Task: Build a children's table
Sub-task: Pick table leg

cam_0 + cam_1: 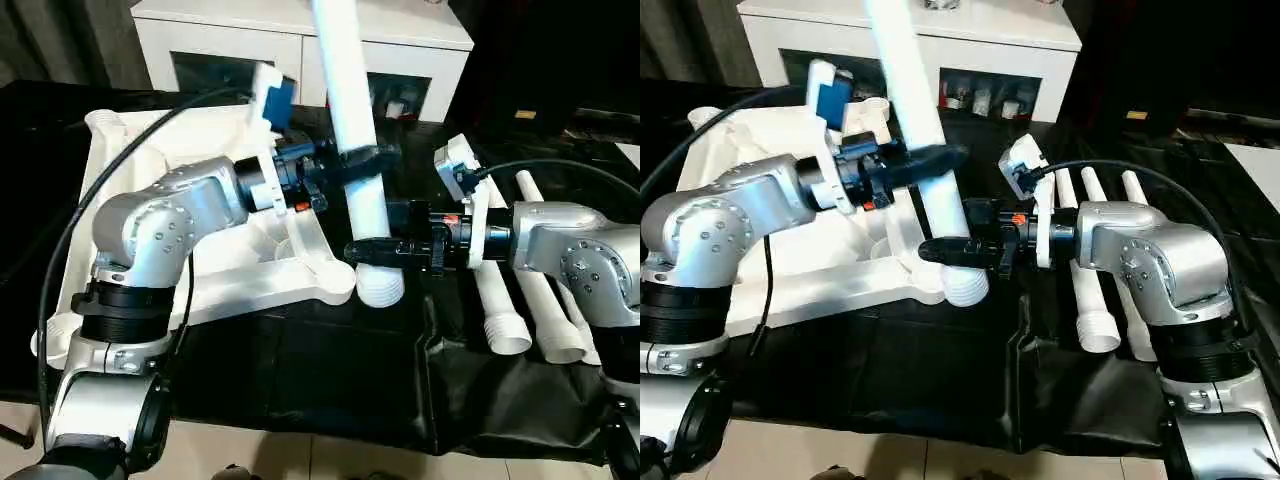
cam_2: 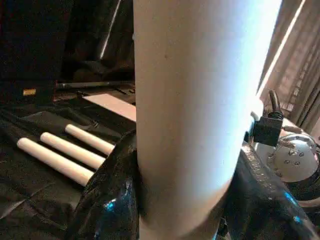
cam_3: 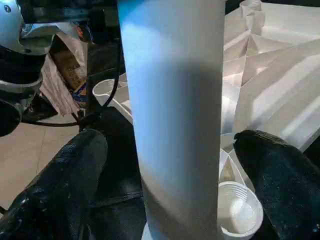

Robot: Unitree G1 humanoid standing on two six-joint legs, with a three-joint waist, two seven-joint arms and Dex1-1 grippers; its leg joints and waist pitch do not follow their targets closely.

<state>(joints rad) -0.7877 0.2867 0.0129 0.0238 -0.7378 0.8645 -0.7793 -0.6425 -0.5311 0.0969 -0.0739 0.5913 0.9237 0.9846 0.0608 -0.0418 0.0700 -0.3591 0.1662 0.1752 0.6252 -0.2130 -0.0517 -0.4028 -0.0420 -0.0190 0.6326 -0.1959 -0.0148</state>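
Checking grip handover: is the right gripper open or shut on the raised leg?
Open. In the right wrist view both fingers stand clear of the leg, with gaps either side; the left gripper clamps it.

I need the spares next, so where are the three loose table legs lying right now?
In the left eye view the three loose legs lie side by side on the black cloth, on the robot's right, under its right forearm.

- We've got a black sheet [image 1: 330, 380] spread out under everything, wrinkled toward its near edge.
- Behind it there's a white cabinet [image 1: 400, 40] with dark glass doors, small stuff inside we can't make out.
- Pale tiled floor [image 1: 330, 460] along the near edge.
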